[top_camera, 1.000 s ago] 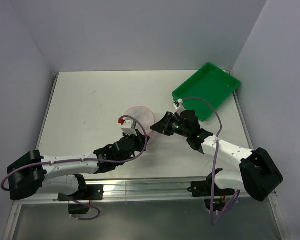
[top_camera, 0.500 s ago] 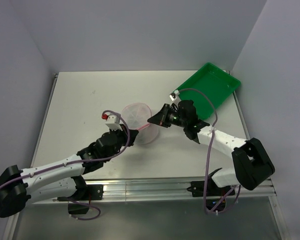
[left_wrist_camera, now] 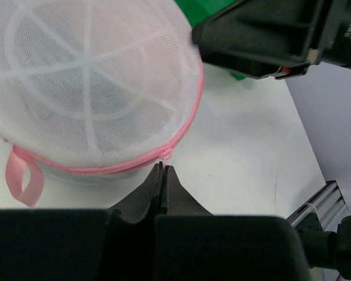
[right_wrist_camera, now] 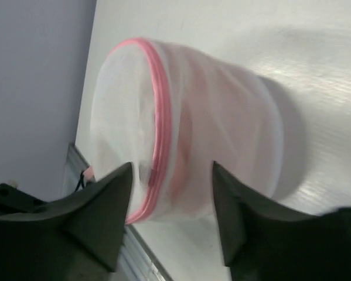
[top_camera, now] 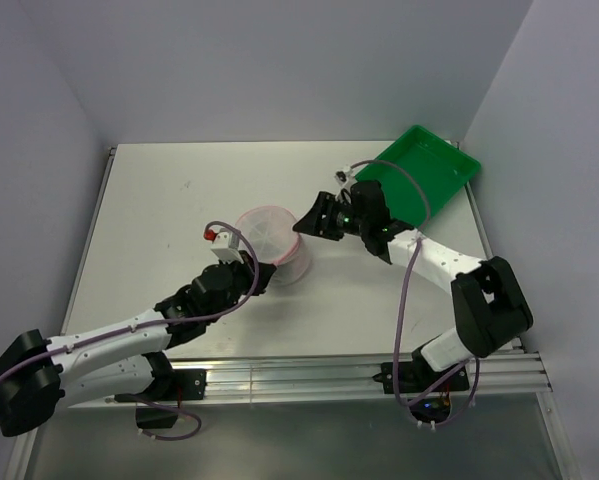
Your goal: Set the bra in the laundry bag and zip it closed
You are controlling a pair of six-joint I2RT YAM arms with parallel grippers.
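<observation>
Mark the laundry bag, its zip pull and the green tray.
laundry bag (top_camera: 266,232), top view, on its mesh top panel.
zip pull (left_wrist_camera: 166,154), left wrist view, on the pink tab below the rim.
green tray (top_camera: 427,170), top view, on its bare floor.

1. Setting: robot lab test cell.
2. Bare white surface (top_camera: 169,210) boxed in by plain walls (top_camera: 279,70).
3. Left arm (top_camera: 109,345) and right arm (top_camera: 439,262) bolted to an aluminium rail (top_camera: 289,377) at the surface edge.
</observation>
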